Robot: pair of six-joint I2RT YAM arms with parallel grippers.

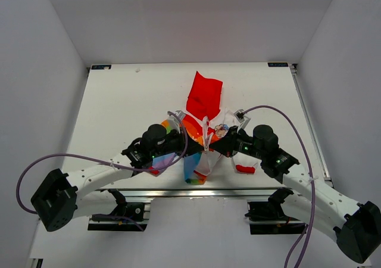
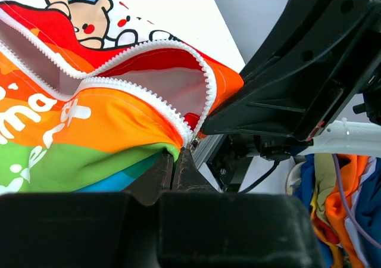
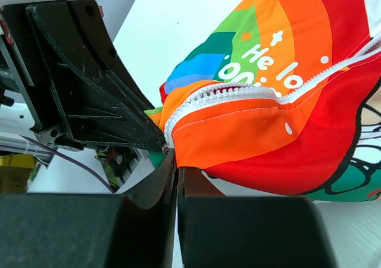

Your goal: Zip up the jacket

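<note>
My top camera sits above and behind both my bases. It looks down and forward over the table (image 1: pixel 119 101) from far off, so it takes in both arms whole and the jacket (image 1: pixel 204 98) small at the middle.

My left wrist camera looks out along my left gripper (image 2: pixel 176 164), whose fingers rise from the bottom of the view, and it sits very near the zipper teeth (image 2: pixel 137 89). My right wrist camera looks along my right gripper (image 3: pixel 177 167) from just as close.

The two wrist views face each other, and each shows the other gripper's black body. All three views share the jacket's bottom corner, where my fingertips meet.
</note>
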